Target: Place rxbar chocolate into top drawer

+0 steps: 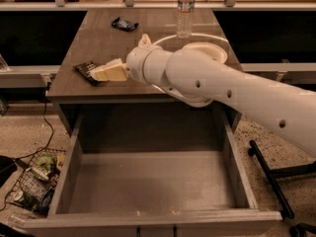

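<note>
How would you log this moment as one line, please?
tool: at the chocolate bar, near the table front edge | chocolate bar: on table | drawer: open, bar not yet inside

My gripper (101,73) sits over the bar (83,69) at the tabletop's (98,43) left front; the drawer (148,181) gapes wide below, bowl (210,51) and bottle (184,11) behind my arm (222,88).

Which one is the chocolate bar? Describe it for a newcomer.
On the brown tabletop above the open drawer, look near the front-left edge. The flat black bar lies there at the claw; the other dark wrapper is smaller, blue-white marked, far back.
</note>
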Robot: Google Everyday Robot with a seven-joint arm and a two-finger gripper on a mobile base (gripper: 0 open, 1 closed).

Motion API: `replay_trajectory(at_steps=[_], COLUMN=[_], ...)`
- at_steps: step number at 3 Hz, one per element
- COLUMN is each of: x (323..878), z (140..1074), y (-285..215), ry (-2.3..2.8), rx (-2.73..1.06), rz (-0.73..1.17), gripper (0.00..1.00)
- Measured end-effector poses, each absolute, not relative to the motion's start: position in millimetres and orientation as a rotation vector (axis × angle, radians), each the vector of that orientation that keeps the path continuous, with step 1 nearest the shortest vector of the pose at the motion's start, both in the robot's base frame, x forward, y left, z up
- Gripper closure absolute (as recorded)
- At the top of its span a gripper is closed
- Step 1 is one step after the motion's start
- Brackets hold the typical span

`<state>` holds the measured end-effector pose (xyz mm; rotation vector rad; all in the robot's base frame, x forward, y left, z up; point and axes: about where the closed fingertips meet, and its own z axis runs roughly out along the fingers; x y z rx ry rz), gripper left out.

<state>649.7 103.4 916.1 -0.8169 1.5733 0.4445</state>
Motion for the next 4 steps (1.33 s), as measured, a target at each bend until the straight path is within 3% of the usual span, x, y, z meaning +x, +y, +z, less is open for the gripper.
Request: replay_trajectory(at_steps=[4], x=[680], z=[854], y=[183], ry=[1.62], rx=[-0.782], rz=[0.606], gripper=[0.0])
